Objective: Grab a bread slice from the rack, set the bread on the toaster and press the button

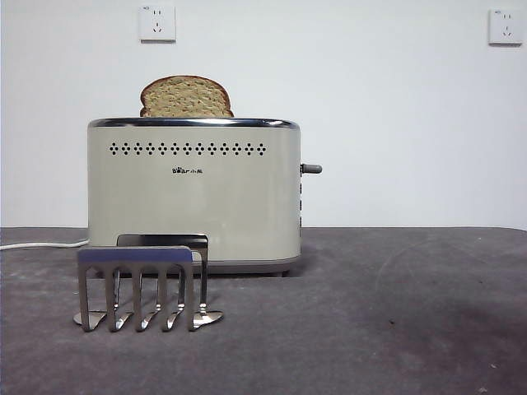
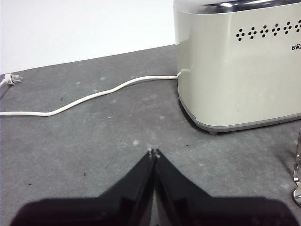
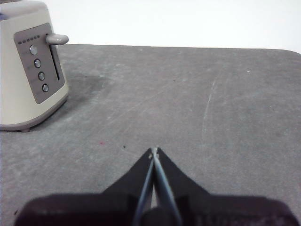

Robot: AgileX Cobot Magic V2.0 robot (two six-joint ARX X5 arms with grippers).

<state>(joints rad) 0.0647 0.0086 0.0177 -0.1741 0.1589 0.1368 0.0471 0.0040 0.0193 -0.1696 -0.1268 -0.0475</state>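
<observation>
Bread slice [image 1: 185, 96] stands in the toaster [image 1: 193, 197], behind the rack [image 1: 140, 288].

- The slice of bread [image 1: 185, 96] shows only its domed top above the chrome rim; the rest is hidden inside the toaster [image 1: 193, 197].
- The toaster's lower front is partly covered by the rack [image 1: 142, 284] in the front view.
- In the left wrist view the toaster [image 2: 240, 66] is cut off by the picture's edge, its logo [image 2: 296, 47] broken mid-word, and only a sliver of the rack [image 2: 297, 176] shows.
- In the right wrist view the toaster [image 3: 28, 70] is cut off too; the markings on its buttons [image 3: 37, 63] are too small to read.
- The white cord [image 1: 41, 244] runs out of the front view.
</observation>
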